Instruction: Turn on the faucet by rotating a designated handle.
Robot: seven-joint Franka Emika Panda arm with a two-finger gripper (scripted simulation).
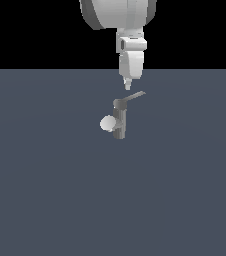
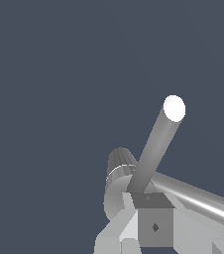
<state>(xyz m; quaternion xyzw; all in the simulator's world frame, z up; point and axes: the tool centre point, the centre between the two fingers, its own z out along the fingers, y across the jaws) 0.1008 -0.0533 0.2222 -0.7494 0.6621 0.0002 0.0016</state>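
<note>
Wide dark grey floor (image 1: pixel 45 200), bare and open on every side of the fixture. White arm (image 1: pixel 117 12) hanging from above, gripper (image 1: pixel 127 85) poised just above the handle (image 1: pixel 134 96), apart from it; fingers close together, spread or pressed cannot be told. Faucet (image 1: pixel 119 122) upright at centre, pale spout end (image 1: pixel 107 123) toward the exterior view's left. No legible writing.

The exterior view faces the white robot arm (image 1: pixel 119 15) head-on from well back, slightly above. The wrist view looks steeply down, close. Both share the dark grey cylindrical faucet (image 1: pixel 119 122) (image 2: pixel 119 171).
</note>
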